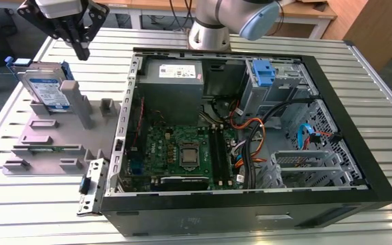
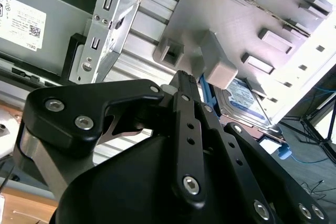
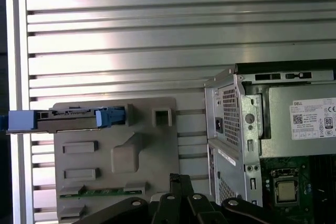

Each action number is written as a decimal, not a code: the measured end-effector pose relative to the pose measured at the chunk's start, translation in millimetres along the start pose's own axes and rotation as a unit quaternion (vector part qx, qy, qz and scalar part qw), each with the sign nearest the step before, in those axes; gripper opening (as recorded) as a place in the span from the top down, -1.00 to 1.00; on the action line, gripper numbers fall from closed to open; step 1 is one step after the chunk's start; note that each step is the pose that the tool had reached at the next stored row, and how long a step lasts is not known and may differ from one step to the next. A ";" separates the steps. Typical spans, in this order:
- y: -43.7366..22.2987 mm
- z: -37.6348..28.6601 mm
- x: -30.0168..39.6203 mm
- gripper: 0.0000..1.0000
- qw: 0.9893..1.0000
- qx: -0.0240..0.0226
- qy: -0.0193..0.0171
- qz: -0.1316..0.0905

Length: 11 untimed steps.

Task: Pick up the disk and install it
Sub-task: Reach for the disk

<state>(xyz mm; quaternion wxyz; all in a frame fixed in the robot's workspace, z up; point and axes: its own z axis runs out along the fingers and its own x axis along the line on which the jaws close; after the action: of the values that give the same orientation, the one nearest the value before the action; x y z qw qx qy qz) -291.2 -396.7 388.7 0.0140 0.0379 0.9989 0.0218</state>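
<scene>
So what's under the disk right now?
The disk stands on edge on the grey fixture plate, which lies on the slatted metal table. The plate's raised blocks cover the disk's lower edge, so how it seats there cannot be seen.

The disk (image 1: 43, 84) is silver-grey with blue rails, its stand (image 1: 43, 137) plain grey.
</scene>
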 end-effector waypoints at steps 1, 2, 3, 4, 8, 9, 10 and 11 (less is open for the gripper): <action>-0.1 0.0 1.5 0.79 1.000 0.000 0.000 0.000; -0.2 0.0 2.9 0.79 1.000 0.000 0.000 0.000; -0.3 0.1 4.3 0.79 1.000 0.000 0.000 0.000; -0.4 0.1 5.7 0.79 1.000 0.000 0.000 0.000; -0.9 0.1 11.4 0.79 1.000 0.000 0.000 0.000; -1.0 0.1 12.7 0.79 1.000 0.000 0.000 0.000; -1.1 0.2 14.1 0.79 1.000 0.000 0.000 0.000; -1.2 0.1 15.5 0.79 1.000 0.000 0.000 0.000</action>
<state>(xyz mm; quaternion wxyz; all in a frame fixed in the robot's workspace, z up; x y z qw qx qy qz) -306.7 -396.7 388.1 0.0140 0.0379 0.9989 0.0217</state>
